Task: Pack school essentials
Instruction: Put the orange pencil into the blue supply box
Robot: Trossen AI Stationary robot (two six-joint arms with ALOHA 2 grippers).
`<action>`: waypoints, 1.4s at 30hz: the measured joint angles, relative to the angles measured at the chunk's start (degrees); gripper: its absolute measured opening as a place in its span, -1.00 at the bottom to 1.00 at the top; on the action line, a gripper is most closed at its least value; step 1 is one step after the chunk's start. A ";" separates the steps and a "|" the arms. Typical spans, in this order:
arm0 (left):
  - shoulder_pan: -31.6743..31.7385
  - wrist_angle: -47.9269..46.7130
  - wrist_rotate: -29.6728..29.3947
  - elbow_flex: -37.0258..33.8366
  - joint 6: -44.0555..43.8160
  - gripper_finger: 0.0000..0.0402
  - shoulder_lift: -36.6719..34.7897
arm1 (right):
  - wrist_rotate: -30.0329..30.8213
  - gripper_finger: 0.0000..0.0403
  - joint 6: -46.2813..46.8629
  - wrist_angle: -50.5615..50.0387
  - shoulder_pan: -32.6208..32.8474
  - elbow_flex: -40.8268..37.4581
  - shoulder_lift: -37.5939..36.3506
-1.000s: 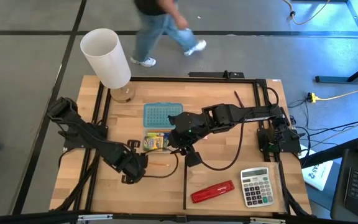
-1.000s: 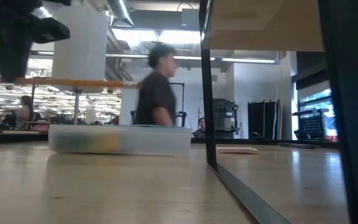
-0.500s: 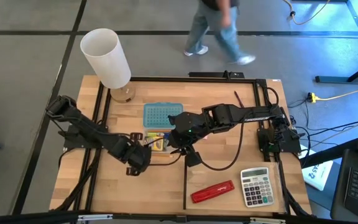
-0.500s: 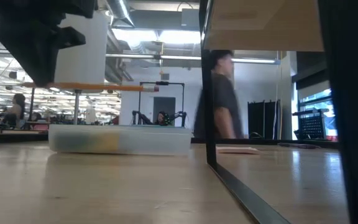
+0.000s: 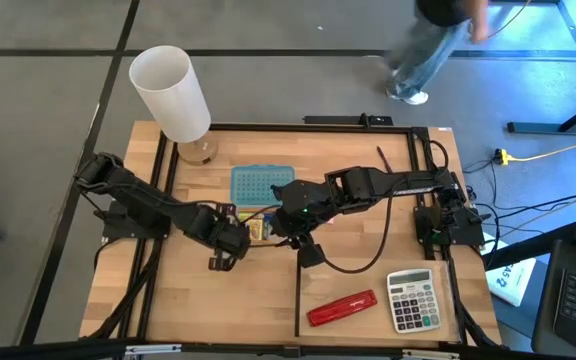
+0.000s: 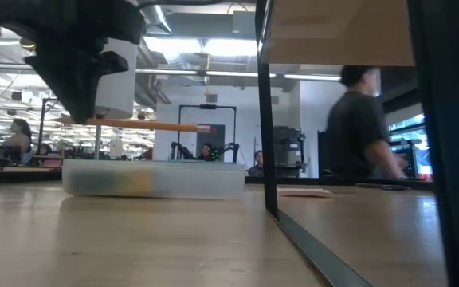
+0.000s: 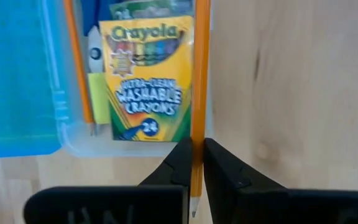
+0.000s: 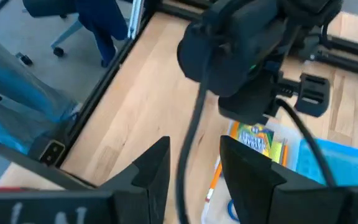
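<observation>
Left pincer point(image 7: 192, 163) is clamped on a thin orange pencil point(image 7: 198, 93), its slim hexagonal shaft pinched between the two dark fingers, held just above the clear plastic case point(image 5: 253, 205) at the tabletop's point(image 5: 358, 290) centre. Inside the case lies the glossy yellow-green crayon box point(image 7: 148, 78), flat and rectangular, beside another orange pencil point(image 7: 79, 62) along the blue lid (blue-handled scissors peek out next to it). Right pincer point(image 8: 194, 171) hovers above the tabletop, fingers apart, holding nothing. On the near right of the wood-grain tabletop sit the red stapler point(image 5: 342, 308) and grey calculator point(image 5: 412, 299).
</observation>
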 joint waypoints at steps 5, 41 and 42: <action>3.62 0.95 0.00 0.00 3.45 -0.91 0.00 | 6.64 -0.30 1.48 -2.14 0.04 0.00 0.00; 22.03 13.35 7.13 -7.96 16.29 -0.91 0.04 | 21.02 -0.30 10.56 -2.56 1.55 0.02 -2.05; 22.03 14.02 7.06 -8.11 16.31 -0.91 0.04 | 21.02 -0.30 10.62 -2.56 1.55 0.02 -2.05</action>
